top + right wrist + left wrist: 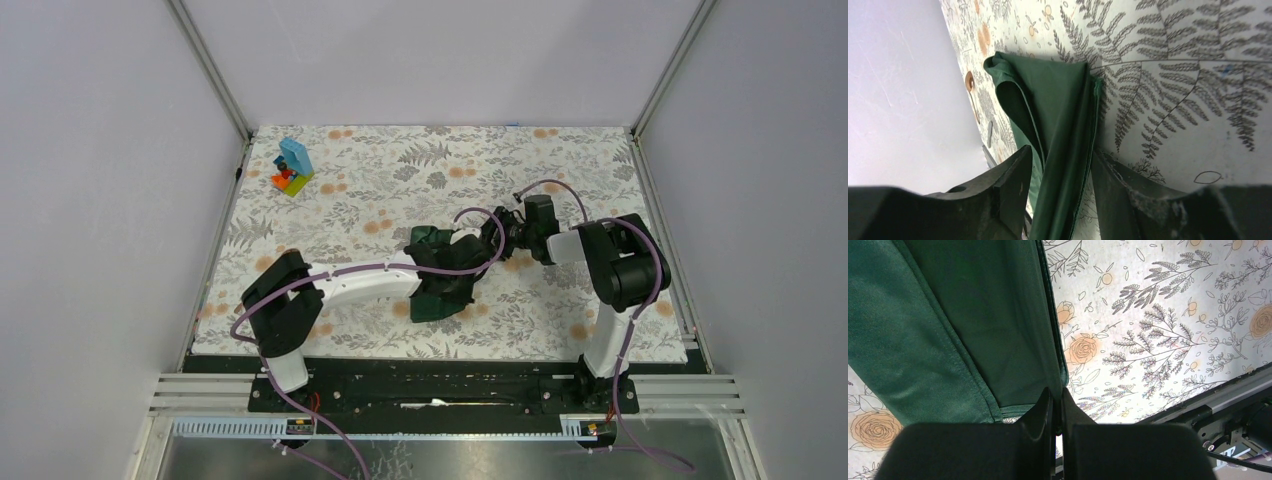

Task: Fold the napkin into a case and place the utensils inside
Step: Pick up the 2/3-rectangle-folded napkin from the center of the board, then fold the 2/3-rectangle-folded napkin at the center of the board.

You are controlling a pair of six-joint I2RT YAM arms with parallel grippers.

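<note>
You are holding the napkin (440,290) in your left claw around the middle of the counter (560,170), its lower end reaching toward the near edge. Your left claw (1057,407) is squeezing almost closed on a hemmed corner. Just beyond, your right claw (1060,155) is closing on a bunched fold between narrowly parted fingers. A toy block stack (292,168) is sitting by the far left corner

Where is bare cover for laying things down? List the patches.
Free: the far strip from the toy block stack rightward, beyond the napkin; the near strip between napkin and right arm. Crowded: the middle, where the left arm and right arm meet at the napkin.
</note>
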